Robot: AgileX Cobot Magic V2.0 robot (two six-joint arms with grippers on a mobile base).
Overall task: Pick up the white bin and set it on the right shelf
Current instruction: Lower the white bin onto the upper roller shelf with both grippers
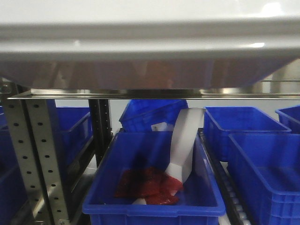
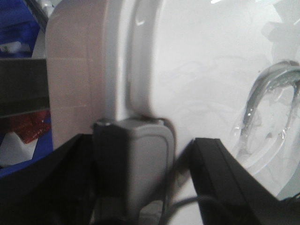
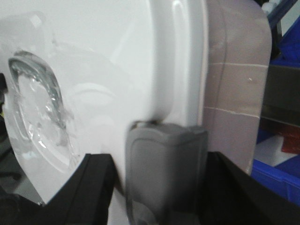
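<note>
white bin [image 1: 140,42]: fills the whole 12 o'clock band of your front view. Its underside sits in front of the right shelf [image 1: 140,93] front rail, and you can't tell if they touch.
left end effector [image 2: 143,159]: you've got the black fingers closed in on the grey latch [image 2: 136,140] at the bin's rim, with a sliver of gap at 3 o'clock.
right end effector [image 3: 161,164]: snug on both sides of the second latch [image 3: 164,150].
below: blue crate [image 1: 154,208] at 6 o'clock with red bags [image 1: 145,185] inside, more crates [image 1: 243,126] toward 3 o'clock.

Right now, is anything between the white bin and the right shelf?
Nothing visible: the white bin hangs in front of the front rail of the right shelf; the shelf's surface behind is hidden.
</note>
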